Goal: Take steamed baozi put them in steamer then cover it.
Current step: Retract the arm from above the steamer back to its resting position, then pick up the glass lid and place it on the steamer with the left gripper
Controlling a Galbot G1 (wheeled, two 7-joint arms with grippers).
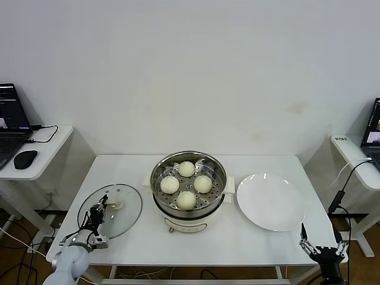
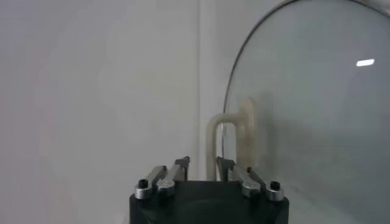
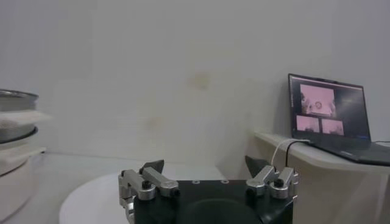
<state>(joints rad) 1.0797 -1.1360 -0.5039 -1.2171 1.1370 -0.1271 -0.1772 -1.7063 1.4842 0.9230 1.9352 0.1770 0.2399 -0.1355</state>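
Starting at the near left corner of the surface (image 1: 148, 237), you find the left end effector (image 1: 102, 208) narrowed over the cover (image 1: 122, 199), its fingers (image 2: 177, 171) drawn close beside the cream handle (image 2: 234, 137); whether they actually grip that handle cannot be told. The cover lies flat on the surface, its glass extending just beyond this end effector. Farther off toward the centre stands the steamer (image 1: 189, 199), uncovered, with all four steamed baozi (image 1: 186, 184) resting on its perforated tray. To the right of the steamer lies the white plate (image 1: 271, 202). At the near right corner, the right end effector (image 1: 322, 243) hangs off the surface edge with fingers spread wide, holding nothing, the plate just ahead of it.
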